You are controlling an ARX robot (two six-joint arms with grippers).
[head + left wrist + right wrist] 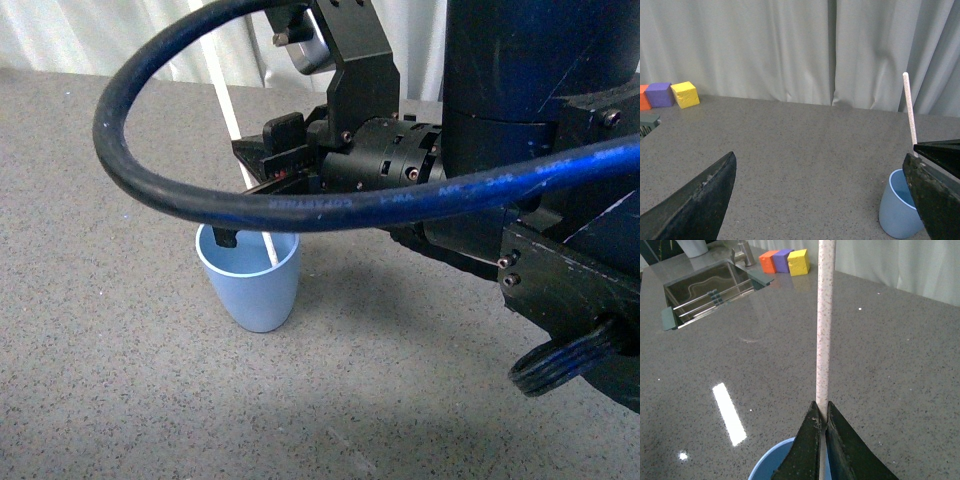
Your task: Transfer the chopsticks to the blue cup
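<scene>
The blue cup (250, 280) stands upright on the grey counter. My right gripper (250, 185) hovers just above its rim, shut on the chopsticks (228, 110), one pale stick held nearly upright with its lower end inside the cup. In the right wrist view the stick (823, 315) rises from between the closed fingertips of the right gripper (822, 417), with the cup's rim (767, 460) below. My left gripper (820, 210) is open and empty, high over the counter; the cup (897, 215) and the stick (910, 110) are beside its one finger.
A sunken sink (715, 287) with a faucet (742, 252) lies at the counter's far side. Orange (771, 261), purple (785, 259) and yellow (799, 262) cubes sit by the curtain. A thick black cable (200, 205) arcs across the front view.
</scene>
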